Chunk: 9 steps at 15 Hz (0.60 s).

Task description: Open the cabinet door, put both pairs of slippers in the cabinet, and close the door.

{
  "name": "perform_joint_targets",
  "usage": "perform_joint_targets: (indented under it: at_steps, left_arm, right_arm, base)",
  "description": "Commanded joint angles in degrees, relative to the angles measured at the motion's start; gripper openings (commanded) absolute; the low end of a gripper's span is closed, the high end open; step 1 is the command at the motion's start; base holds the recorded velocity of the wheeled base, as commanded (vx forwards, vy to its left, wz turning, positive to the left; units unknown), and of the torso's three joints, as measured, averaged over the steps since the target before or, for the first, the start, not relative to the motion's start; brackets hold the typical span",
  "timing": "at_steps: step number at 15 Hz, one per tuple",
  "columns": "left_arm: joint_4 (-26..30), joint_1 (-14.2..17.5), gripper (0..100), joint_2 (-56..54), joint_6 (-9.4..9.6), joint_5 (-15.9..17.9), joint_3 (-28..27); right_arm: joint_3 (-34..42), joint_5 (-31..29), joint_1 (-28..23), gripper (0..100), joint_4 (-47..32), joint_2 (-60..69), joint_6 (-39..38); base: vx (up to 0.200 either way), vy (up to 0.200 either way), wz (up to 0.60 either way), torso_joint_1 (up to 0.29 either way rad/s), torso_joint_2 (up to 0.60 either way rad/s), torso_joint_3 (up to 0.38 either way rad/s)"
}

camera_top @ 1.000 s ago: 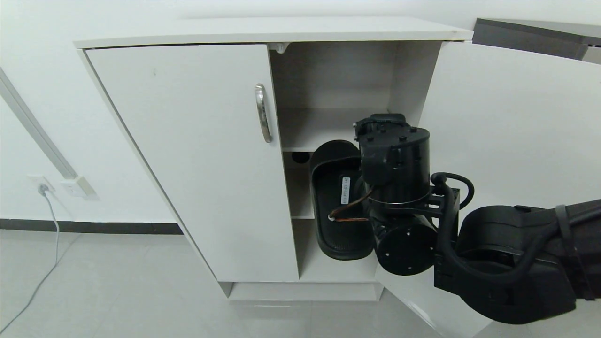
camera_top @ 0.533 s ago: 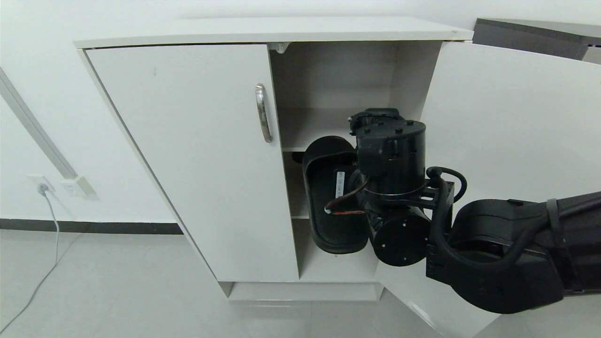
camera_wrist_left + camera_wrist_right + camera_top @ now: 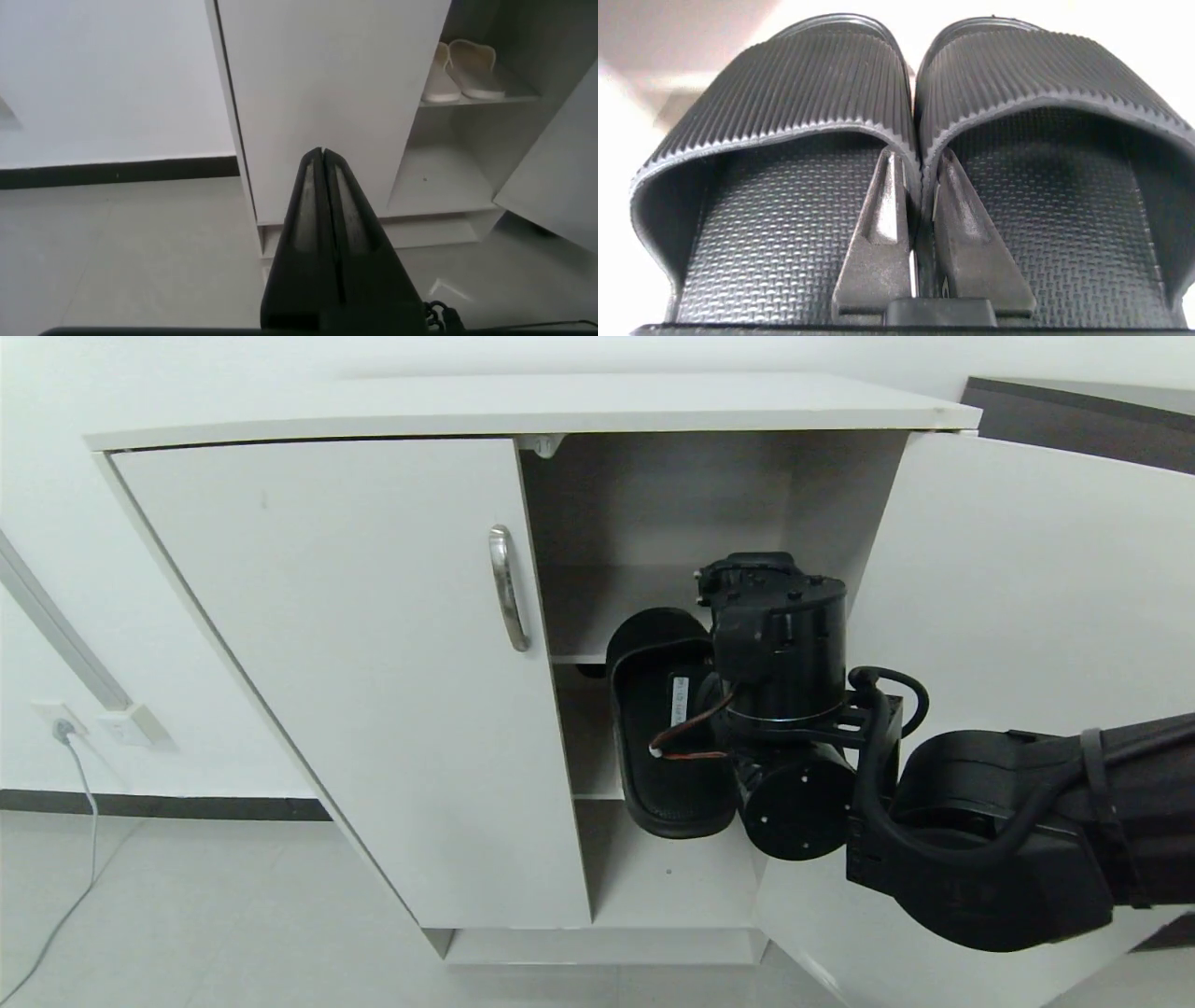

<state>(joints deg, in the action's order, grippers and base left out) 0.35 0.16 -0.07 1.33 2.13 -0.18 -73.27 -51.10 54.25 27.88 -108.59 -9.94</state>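
Bright, even light; cabinet interior shadowed; faint glare on floor; head-view edges bowed.

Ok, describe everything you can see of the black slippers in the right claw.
The pair of black rubbery slide slippers lies side by side, with ribbed straps and dimpled footbeds; one bears a small white label. The right claw is shut on their adjoining inner edges, one finger inside each slipper. They hang tilted, strap ends first, in front of the open right half of the white cabinet, clear of its bottom board.
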Motion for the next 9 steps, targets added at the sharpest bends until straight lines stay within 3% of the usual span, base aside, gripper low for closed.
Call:
perform_joint_targets:
  at_steps: [1,3,9]
  left_arm:
    - [0.00,0.02,0,0.07,-0.01,-0.02,0.01]
    - [-0.09,0.02,0,0.07,-0.01,-0.02,0.09]
    - [-0.09,0.02,0,0.07,-0.01,-0.02,0.09]
  right_arm:
    - [0.23,-0.14,0.07,0,0.07,0.05,0.09]
    - [0.67,-0.05,0.07,0,0.07,0.05,0.00]
    - [3.04,0.21,0.60,0,2.44,0.31,2.73]
  base:
    - [0.200,0.000,0.00,0.002,0.00,0.007]
    - [0.200,0.000,0.00,0.000,0.00,0.000]
    - [0.000,0.000,0.00,0.000,0.00,0.000]
